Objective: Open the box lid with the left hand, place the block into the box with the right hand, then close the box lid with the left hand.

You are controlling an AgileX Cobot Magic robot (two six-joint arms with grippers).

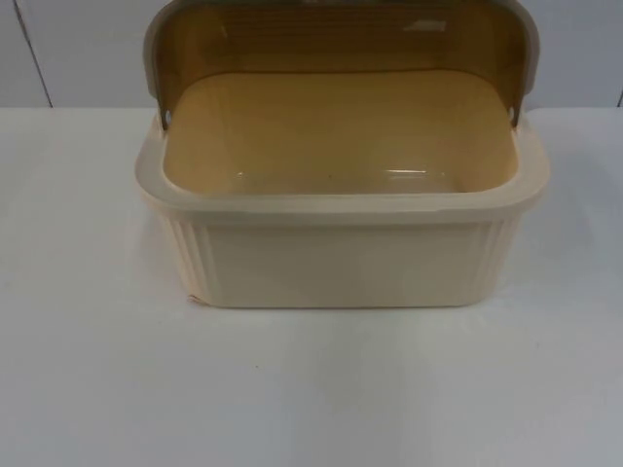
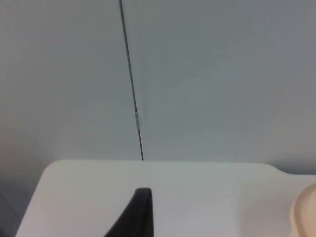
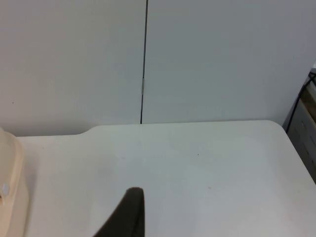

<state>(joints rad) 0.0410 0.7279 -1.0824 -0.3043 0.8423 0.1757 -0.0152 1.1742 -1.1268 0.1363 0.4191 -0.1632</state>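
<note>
The left gripper [image 2: 140, 212] hangs high over the white counter [image 2: 197, 192], aimed across it at the grey wall [image 2: 222, 74]. Whether this gripper is open or closed cannot be told. A thin dark seam [image 2: 131, 84] runs down the wall ahead of it, slightly to one side. The cream box [image 2: 305, 212] sits off to this gripper's right, apart from it, with a rounded bit of its edge showing.

The right gripper [image 3: 131, 212] is also high over the counter and faces the same wall; its state cannot be told either. The box lies off to its left, apart from it, and a pale corner of the box's side wall shows beside it. So the box stands between the two grippers and neither one touches it.

From the top view, the box rests on the counter near the wall, its ribbed front side toward the camera. Its translucent brownish lid [image 1: 341, 34] is swung up and back on its side pivots, standing over the rear rim, so the box is open. The smooth tan inner floor [image 1: 331, 136] of the box is in plain sight under the raised lid.
</note>
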